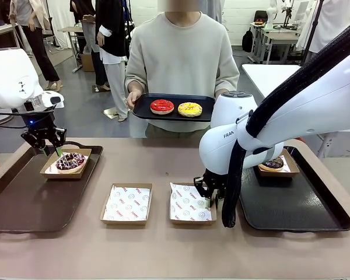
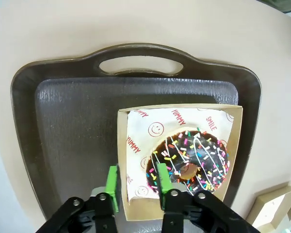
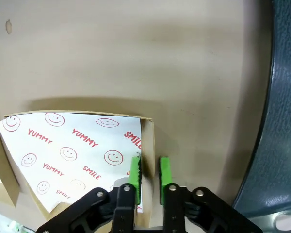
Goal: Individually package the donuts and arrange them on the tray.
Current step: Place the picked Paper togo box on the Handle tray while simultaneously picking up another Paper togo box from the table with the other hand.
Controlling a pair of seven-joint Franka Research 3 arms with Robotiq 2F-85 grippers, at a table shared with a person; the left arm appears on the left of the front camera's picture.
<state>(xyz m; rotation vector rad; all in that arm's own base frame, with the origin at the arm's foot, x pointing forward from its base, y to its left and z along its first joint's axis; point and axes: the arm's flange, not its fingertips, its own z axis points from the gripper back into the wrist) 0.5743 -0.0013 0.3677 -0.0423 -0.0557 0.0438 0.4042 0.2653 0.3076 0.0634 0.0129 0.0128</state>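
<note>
1. Cardboard wall of the empty box (image 3: pixel 148 133) stands between the right gripper's (image 3: pixel 149 167) narrow-set pads. Whether they pinch it, I cannot tell.
2. Dark chocolate donut (image 1: pixel 274 164), beyond that gripper, is half hidden by the right arm, which bends steeply down.
3. Left gripper (image 2: pixel 136 180) points down, jaws wide, straddling the wall of the donut box (image 2: pixel 184 108); the sprinkled chocolate donut (image 2: pixel 191 162) lies just beside one pad.
4. Red donut (image 1: pixel 161 106) and yellow donut (image 1: pixel 189 109) lie far beyond both grippers on the person's black tray (image 1: pixel 143 114).
</note>
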